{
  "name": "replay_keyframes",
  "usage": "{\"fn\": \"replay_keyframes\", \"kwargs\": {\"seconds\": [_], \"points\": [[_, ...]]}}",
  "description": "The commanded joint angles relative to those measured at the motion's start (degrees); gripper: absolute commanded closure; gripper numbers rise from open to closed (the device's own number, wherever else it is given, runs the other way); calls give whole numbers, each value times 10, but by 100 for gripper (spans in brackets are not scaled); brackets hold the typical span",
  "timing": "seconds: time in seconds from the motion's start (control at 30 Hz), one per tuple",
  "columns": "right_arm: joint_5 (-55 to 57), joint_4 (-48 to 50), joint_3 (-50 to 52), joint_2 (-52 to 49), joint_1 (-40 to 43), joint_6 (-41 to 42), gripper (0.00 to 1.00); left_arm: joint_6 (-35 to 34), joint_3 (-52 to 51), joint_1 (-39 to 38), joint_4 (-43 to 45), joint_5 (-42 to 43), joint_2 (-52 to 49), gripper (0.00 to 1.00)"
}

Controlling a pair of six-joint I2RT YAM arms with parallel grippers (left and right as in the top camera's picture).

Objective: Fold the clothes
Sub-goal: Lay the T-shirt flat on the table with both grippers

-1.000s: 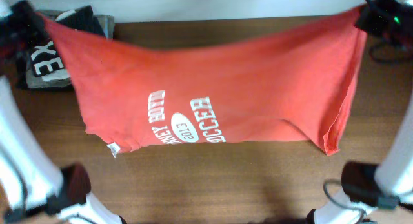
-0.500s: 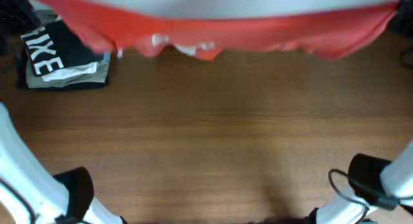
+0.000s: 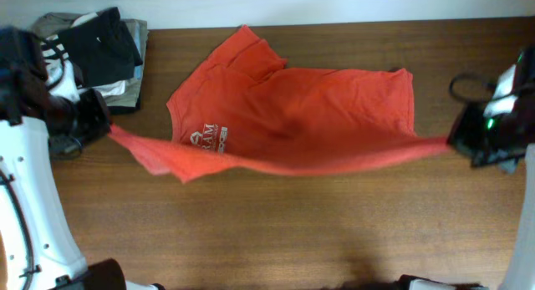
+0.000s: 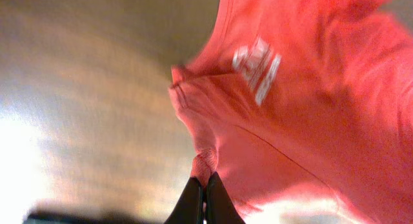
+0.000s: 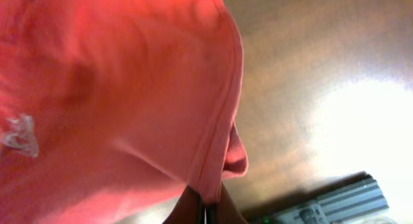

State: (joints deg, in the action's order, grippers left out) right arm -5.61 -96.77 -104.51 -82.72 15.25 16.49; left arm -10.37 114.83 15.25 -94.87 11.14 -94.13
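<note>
The red-orange T-shirt (image 3: 309,106) lies spread over the far middle of the wooden table, white lettering (image 3: 206,138) showing near its left side. Its near edge is pulled taut in a line between both grippers. My left gripper (image 3: 104,127) is shut on the shirt's left corner; the wrist view shows the black fingertips (image 4: 204,192) pinching red cloth (image 4: 310,88). My right gripper (image 3: 458,139) is shut on the right corner; its fingertips (image 5: 205,208) pinch a hemmed edge of the shirt (image 5: 116,88).
A stack of folded garments, black on top with khaki and white below (image 3: 104,52), sits at the far left corner. The table's far edge (image 3: 334,24) meets a pale wall. Cables (image 3: 476,77) hang by the right arm.
The shirt was held stretched high at the far edge; now both grippers have come down and toward the near side, and the shirt's body lies on the table with the near edge pulled taut.
</note>
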Motion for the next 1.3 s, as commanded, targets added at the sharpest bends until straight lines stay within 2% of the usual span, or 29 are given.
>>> {"fn": "replay_keyframes", "kwargs": {"seconds": [0.0,0.07,0.2,0.27,0.37,0.47,0.63,0.73,0.83,0.93,1.03,1.27], "points": [[84,-3,84,83,3,60,96,6,-98,2,16,-2,85,99],[89,-3,158,154,3,80,96,6,-163,2,21,22,141,99],[89,23,346,282,3,158,96,-38,-347,3,79,56,217,99],[89,25,376,339,3,198,96,-62,-411,3,96,55,236,99],[87,20,376,377,3,236,96,-95,-420,3,107,10,251,99],[87,24,390,360,3,268,96,-100,-445,2,155,11,249,99],[87,86,502,323,3,331,96,-135,-474,3,254,13,248,99],[93,126,504,303,3,336,96,-157,-474,2,332,15,240,99],[94,138,504,274,3,336,96,-173,-474,-15,401,22,201,99],[109,191,504,244,3,335,96,-172,-474,-82,517,61,116,99],[141,255,504,210,3,335,96,-172,-474,-120,596,59,45,99],[166,322,504,64,3,335,96,-172,-474,-121,692,54,-14,99]]}}
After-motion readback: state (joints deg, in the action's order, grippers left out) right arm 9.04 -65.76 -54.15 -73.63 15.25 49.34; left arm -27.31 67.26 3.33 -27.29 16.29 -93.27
